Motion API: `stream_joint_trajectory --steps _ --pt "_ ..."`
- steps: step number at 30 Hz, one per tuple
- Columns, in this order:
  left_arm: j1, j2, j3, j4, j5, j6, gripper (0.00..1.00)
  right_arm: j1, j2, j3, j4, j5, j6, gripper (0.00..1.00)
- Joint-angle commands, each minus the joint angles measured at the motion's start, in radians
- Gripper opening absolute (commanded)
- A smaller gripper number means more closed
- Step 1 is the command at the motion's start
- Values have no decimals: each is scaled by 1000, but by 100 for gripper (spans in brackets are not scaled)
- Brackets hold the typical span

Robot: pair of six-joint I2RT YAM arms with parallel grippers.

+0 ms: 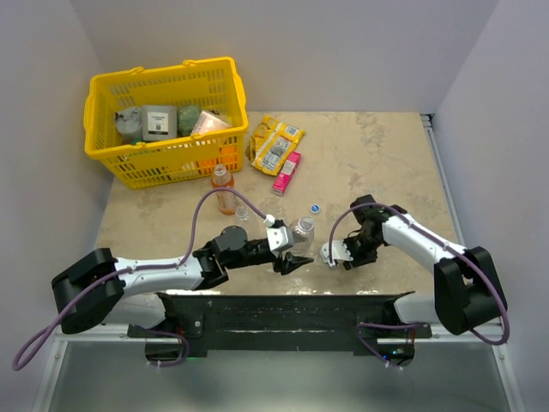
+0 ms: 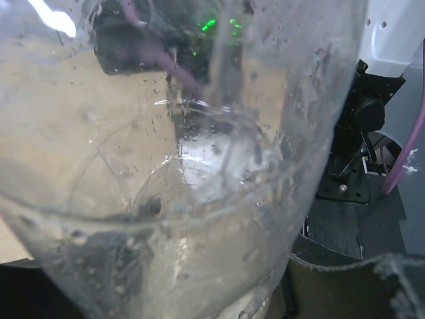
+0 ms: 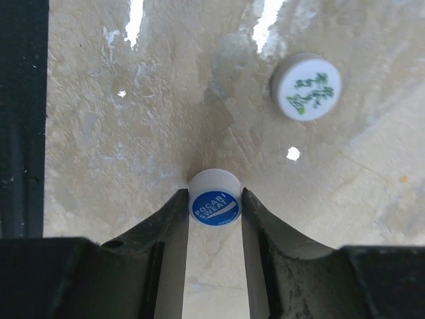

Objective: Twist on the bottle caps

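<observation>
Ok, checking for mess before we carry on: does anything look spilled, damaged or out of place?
Nothing spilled or broken that I can see. One oddity: the clear bottle in the left pincer is beaded with droplets. The white cap lies loose on the table; the right pincer pinches the blue cap.

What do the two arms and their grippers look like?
The left arm and the right arm have white links and bulky black joints. A purple cable loops along each. The left gripper and the right gripper are white-bodied, with dark, curved fingers.
</observation>
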Motion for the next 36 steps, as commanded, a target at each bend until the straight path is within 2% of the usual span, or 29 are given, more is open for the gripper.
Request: stream_joint_trajectory --steps 1,7,9,11,12,15,16,18,20,24,26,30,36 --pt "1 0 -45 83 10 10 0 -10 -152 128 -125 -75 71 17" --pt "1 0 -112 74 66 126 0 -9 -317 395 -366 -212 201 11" --pt "1 3 -112 33 98 171 0 -10 -366 499 -451 -276 199 9" --pt "1 17 -111 13 136 189 0 -9 -433 562 -571 -318 101 7" --pt "-1 20 -106 4 150 194 0 -9 -473 562 -573 -315 -45 7" --pt "1 43 -83 -51 204 226 0 -9 -626 480 -546 -290 -339 1" --pt "1 49 -75 -70 213 238 0 -10 -633 472 -523 -313 -358 1" --pt "1 57 -59 -107 221 278 0 -9 -543 542 -562 -406 -418 1" --pt "1 62 -28 -181 228 318 0 -7 -481 629 -573 -477 -392 2" --pt "2 59 4 -297 233 353 0 7 -430 619 -572 -525 -514 0" --pt "2 54 7 -329 222 353 0 36 -415 610 -572 -537 -515 0" --pt "2 51 -23 -297 137 344 0 201 -383 605 -572 -532 -399 0" --pt "2 54 -152 -113 23 346 0 264 -367 610 -573 -548 -236 0"
